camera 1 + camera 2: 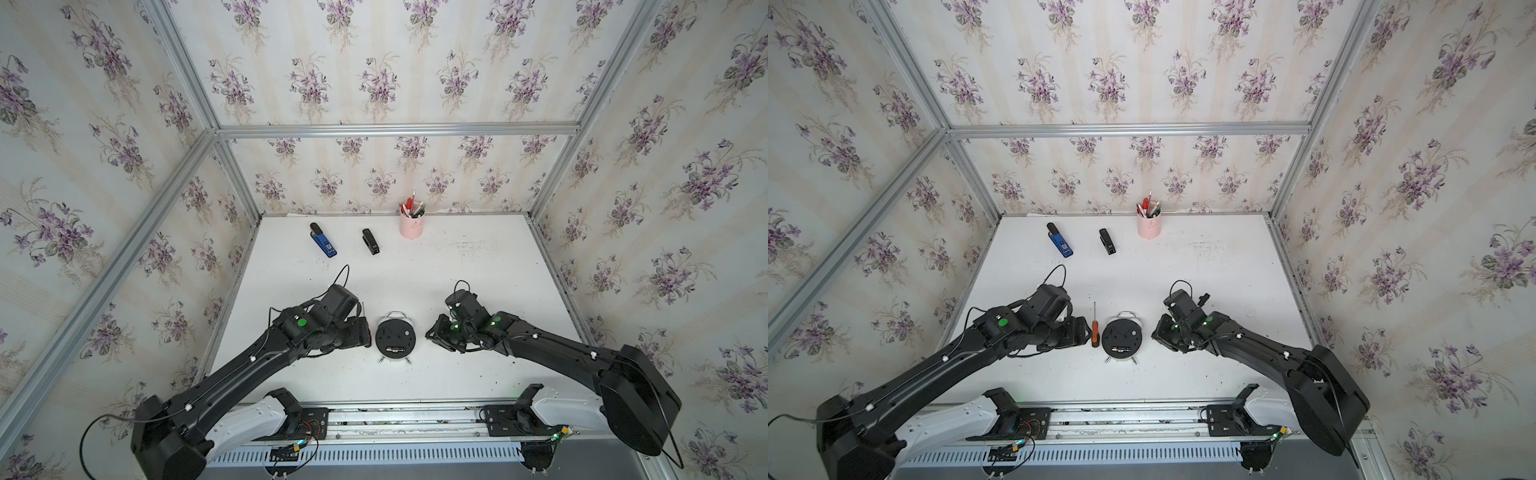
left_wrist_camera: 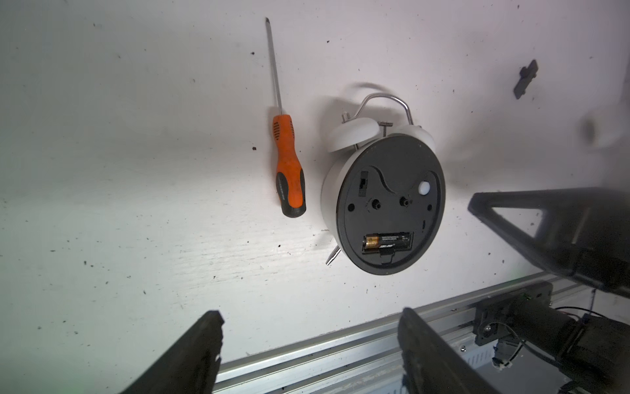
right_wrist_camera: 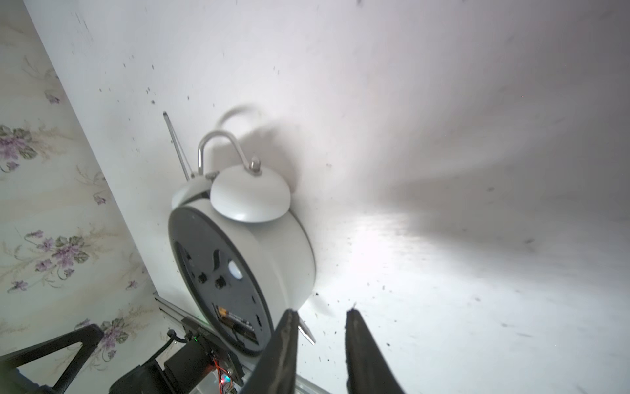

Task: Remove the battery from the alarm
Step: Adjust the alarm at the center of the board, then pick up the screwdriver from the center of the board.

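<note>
The alarm (image 1: 395, 337) lies face down in the middle of the table, its round black back up, in both top views (image 1: 1121, 338). Its battery bay has no cover, and the battery (image 2: 387, 241), black with a gold end, sits inside it, also visible as a battery (image 3: 237, 324) in the right wrist view. My left gripper (image 2: 310, 319) hovers to the left of the alarm, open wide and empty. My right gripper (image 3: 320, 312) is just right of the alarm near a metal foot, its jaws a little apart with nothing between them.
An orange-and-black screwdriver (image 2: 288, 170) lies between my left gripper and the alarm. A small black plastic piece (image 2: 525, 79) lies beyond my right arm. At the back stand a pink pen cup (image 1: 411, 226), a black stapler (image 1: 370, 242) and a blue device (image 1: 323, 241). An aluminium rail (image 2: 341, 344) runs along the front edge.
</note>
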Available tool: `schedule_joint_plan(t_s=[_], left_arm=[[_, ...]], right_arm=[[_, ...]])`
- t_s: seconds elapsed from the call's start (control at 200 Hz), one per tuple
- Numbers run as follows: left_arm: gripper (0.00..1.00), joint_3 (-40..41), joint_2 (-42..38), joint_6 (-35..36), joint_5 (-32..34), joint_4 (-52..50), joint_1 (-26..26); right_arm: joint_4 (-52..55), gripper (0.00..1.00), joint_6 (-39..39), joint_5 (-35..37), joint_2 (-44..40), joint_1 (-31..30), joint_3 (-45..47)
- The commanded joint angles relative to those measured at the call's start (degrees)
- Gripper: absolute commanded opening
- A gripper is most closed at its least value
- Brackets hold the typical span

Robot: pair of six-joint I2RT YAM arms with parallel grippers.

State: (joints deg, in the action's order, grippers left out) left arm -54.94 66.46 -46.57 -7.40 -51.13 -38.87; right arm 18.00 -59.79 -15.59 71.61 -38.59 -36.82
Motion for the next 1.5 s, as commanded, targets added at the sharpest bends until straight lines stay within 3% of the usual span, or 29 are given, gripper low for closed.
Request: schedule_joint_plan(t_s=[0.0, 0.46, 0.914, 1.244, 1.499], left_arm=[[0.83, -7.1, 9.4, 10.3, 1.2, -10.5, 0.9], [0.74, -8.8, 24.5, 9.8, 2.8, -0.4, 2.8], [0.63, -10.0, 36.9, 9.3, 0.8, 5.0, 3.0], [0.34, -7.2, 37.9, 10.6, -2.1, 7.0, 4.5], [0.08, -4.7, 34.3, 15.9, -5.8, 7.6, 6.6]], right_arm=[[6.4, 0.30, 8.9, -1.0, 0.4, 4.0, -3.4], [5.1, 0.31, 18.4, -5.8, 9.2, 6.9, -9.6], [4.7, 0.30, 20.3, -6.7, 10.5, 9.6, -10.2], [3.6, 0.30, 19.4, -6.8, 11.1, 9.6, -10.2], [3.6, 0.30, 19.3, -6.5, 10.9, 9.5, -10.3]])
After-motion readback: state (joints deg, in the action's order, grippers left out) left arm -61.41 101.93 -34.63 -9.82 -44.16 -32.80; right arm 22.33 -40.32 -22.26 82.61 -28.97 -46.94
